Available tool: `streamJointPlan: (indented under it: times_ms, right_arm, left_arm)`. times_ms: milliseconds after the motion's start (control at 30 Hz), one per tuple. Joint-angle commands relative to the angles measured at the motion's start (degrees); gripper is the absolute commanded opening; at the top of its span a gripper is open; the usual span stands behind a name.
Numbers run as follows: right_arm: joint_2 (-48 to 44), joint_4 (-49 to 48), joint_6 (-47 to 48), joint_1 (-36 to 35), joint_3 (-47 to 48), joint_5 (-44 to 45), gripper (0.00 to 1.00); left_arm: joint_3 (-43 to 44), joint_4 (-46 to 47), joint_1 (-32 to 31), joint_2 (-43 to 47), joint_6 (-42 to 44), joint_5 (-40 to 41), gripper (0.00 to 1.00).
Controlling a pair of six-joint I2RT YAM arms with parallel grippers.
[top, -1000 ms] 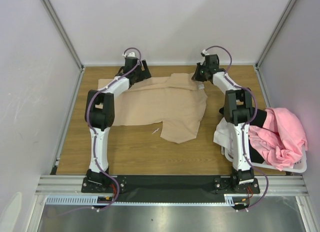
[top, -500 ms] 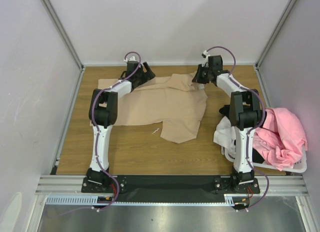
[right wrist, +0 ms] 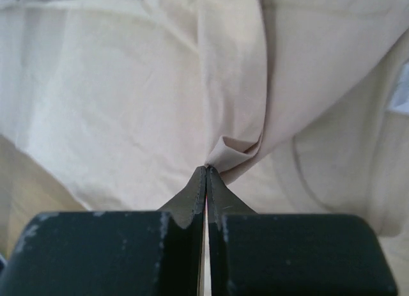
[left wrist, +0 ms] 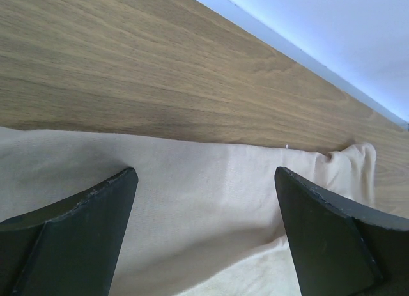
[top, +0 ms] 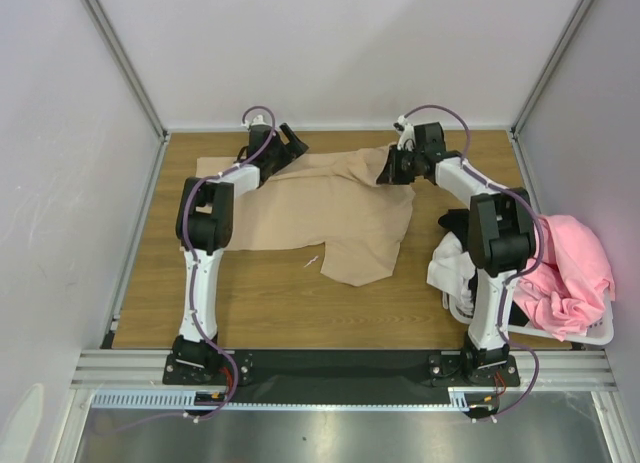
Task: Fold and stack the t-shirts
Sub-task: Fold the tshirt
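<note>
A light tan t-shirt [top: 330,208] lies spread across the back half of the wooden table [top: 250,303]. My right gripper [top: 385,169] is shut on a pinched fold of the tan t-shirt [right wrist: 233,149] at its far right corner, and the cloth there is lifted into a ridge. My left gripper [top: 288,143] hangs open over the shirt's far left edge [left wrist: 204,194], its jaws wide apart with only flat cloth under them. Pink [top: 565,268], white [top: 445,263] and black [top: 455,221] t-shirts sit bundled at the right.
A white plastic laundry basket [top: 590,335] stands at the table's right edge, holding the pink shirt. Grey walls and aluminium posts close in the table at the back and both sides. Bare wood shows along the front and far left.
My right gripper has moved nearer, dragging the shirt's far right corner with it. The left gripper has shifted a little to the right along the far edge, still open.
</note>
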State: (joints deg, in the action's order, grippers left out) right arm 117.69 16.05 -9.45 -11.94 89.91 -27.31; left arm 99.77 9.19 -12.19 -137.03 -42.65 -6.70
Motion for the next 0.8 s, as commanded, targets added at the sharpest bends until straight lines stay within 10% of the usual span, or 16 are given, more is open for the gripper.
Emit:
streamJointPlan:
  times_ms: [0, 167, 333, 767]
  right_arm:
    - [-6.1, 1.4, 3.1, -0.9, -3.4, -3.2, 0.00]
    - [-7.6, 8.3, 7.7, -1.4, -5.4, -2.8, 0.00]
    - [-6.1, 12.8, 8.6, 0.1, -3.7, -0.8, 0.51]
    - [13.9, 7.6, -9.7, -1.2, 28.3, 0.7, 0.68]
  left_arm:
    - [-2.4, -0.3, 0.5, 0.9, -1.0, -1.0, 0.96]
    - [-3.3, -0.1, 1.0, 1.7, -0.6, -1.3, 0.96]
    - [-3.6, 0.4, 0.9, 1.9, 0.0, -2.0, 0.96]
    - [-4.0, -0.1, 0.9, 3.7, 5.6, -4.3, 0.96]
